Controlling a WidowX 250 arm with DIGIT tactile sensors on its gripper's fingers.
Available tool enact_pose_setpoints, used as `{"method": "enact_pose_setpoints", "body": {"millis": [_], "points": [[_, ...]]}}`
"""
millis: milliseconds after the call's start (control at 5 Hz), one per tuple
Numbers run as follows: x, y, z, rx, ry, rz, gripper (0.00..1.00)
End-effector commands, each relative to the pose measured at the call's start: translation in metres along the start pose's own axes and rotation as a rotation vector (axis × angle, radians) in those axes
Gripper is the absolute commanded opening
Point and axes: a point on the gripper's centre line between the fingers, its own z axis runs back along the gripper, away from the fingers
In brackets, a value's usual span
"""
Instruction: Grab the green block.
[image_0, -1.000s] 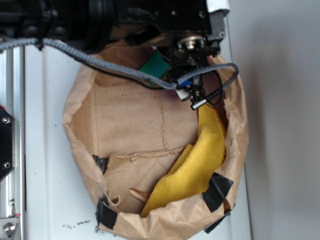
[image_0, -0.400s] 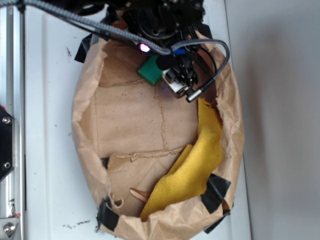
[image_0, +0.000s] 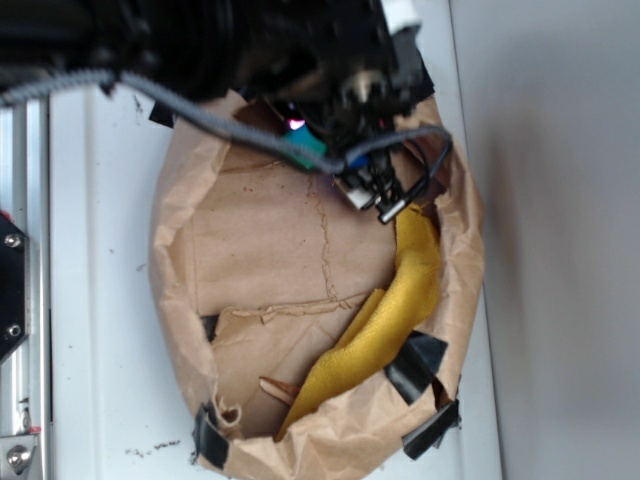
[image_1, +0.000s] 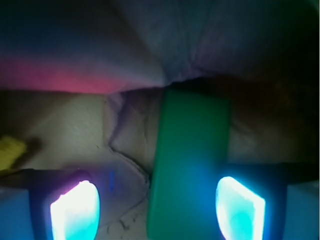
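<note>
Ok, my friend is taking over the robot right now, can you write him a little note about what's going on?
Gripper: open, down inside the paper bag, a lit finger on each side.
Green block: lies on the bag's floor between the fingers, nearer the right one, which it seems to touch. From outside only a corner shows under the arm.
Yellow cloth: against the bag's far wall, apart from the block.
Done: gripper lined up around the block.
Left: close on it and lift.

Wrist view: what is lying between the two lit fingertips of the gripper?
In the wrist view, the green block lies between the gripper's fingertips, nearer the right one. Left of it is mostly bare brown paper, with a bit of the yellow cloth at the far left edge.
</note>
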Motion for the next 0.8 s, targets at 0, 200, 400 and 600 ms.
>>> {"method": "enact_pose_setpoints", "body": {"millis": [0, 200, 400, 600], "points": [[-0.0051, 0.0003, 0.0055, 0.045, -0.111, -0.002, 0.0], [-0.0063, 0.0023, 0.0093, 0.05, -0.139, 0.004, 0.0], [-0.01, 0.0044, 0.0106, 0.063, -0.165, 0.001, 0.0], [-0.0113, 0.0046, 0.0102, 0.071, -0.175, -0.005, 0.0]]}}
